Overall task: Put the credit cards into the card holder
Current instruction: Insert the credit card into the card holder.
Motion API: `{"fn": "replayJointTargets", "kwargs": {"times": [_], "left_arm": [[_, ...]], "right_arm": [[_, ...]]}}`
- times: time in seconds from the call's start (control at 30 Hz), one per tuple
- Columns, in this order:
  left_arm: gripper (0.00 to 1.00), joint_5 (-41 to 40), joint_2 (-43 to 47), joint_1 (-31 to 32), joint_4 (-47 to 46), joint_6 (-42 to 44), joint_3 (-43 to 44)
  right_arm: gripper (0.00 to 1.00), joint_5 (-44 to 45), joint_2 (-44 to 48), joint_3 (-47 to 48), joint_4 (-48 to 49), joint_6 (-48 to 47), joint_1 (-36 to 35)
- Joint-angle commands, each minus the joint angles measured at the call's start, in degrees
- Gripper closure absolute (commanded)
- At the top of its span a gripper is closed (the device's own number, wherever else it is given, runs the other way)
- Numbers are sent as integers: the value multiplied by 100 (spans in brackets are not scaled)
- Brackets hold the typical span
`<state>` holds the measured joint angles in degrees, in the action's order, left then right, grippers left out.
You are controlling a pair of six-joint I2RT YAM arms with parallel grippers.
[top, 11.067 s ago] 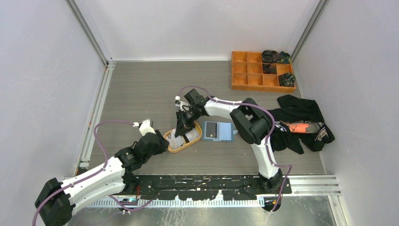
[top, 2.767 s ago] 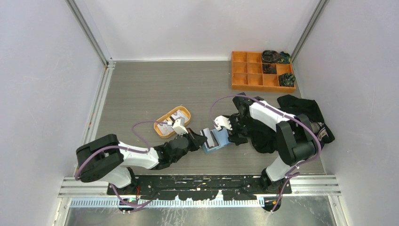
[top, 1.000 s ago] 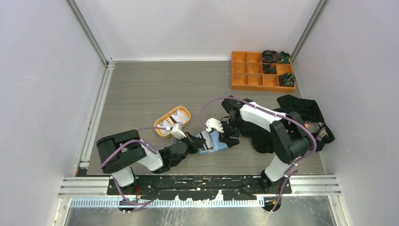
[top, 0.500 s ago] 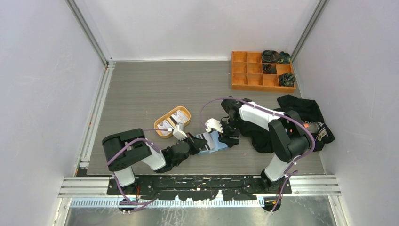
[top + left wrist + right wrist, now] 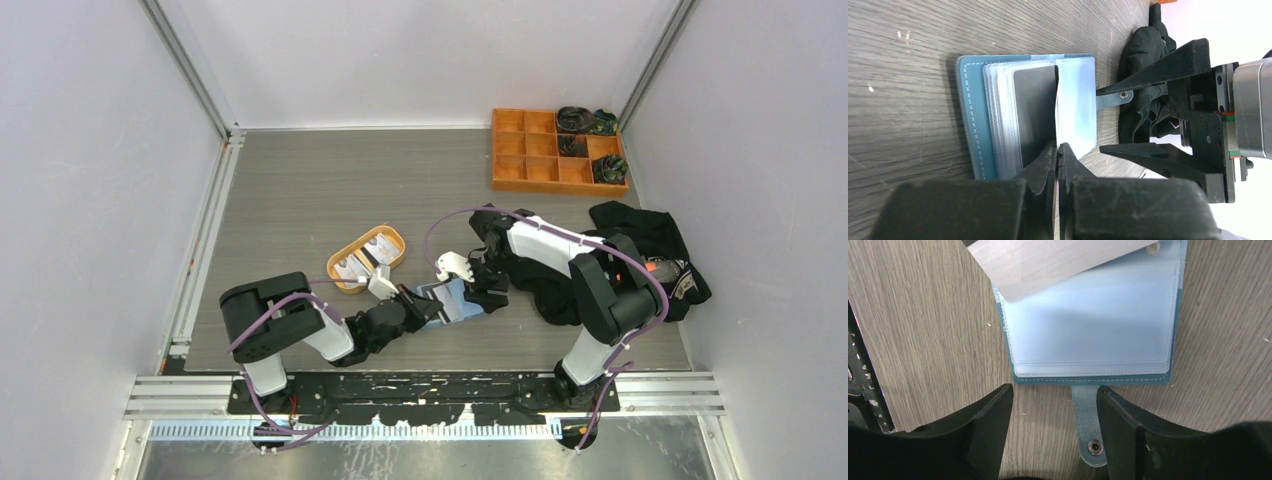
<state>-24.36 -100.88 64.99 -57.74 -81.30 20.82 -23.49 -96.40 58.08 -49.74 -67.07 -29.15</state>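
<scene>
The blue card holder (image 5: 460,298) lies open on the table, its clear pockets (image 5: 1090,325) facing up and its snap tab (image 5: 1088,426) pointing at my right gripper. A dark card (image 5: 1037,112) sits in one pocket. My left gripper (image 5: 1058,148) is shut on a thin white credit card (image 5: 1048,262), held on edge with its far end over the holder's middle fold. My right gripper (image 5: 1054,407) stands open just short of the holder, one finger (image 5: 1128,435) beside the tab, touching nothing. More credit cards (image 5: 365,258) lie in the orange oval tray (image 5: 397,233).
A black cloth (image 5: 640,250) is heaped right of the right arm. An orange compartment box (image 5: 540,150) stands at the back right, with dark items in its right cells. The two grippers face each other closely across the holder.
Over the last second my left gripper has crept right, bringing the card further over the holder. The right gripper has stayed almost still beside the tab.
</scene>
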Motion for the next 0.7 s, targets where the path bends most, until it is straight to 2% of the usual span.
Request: {"fn": "replayJointTargets", "kwargs": {"times": [0.0, 0.3, 0.67], "left_arm": [[100, 47, 218, 14, 906, -288, 316], [100, 15, 572, 15, 2394, -545, 685], [100, 139, 452, -36, 2281, -420, 764]], "right_arm": [[33, -59, 3, 203, -66, 38, -37], [34, -68, 6, 212, -77, 44, -39], [34, -77, 14, 212, -71, 34, -43]]}}
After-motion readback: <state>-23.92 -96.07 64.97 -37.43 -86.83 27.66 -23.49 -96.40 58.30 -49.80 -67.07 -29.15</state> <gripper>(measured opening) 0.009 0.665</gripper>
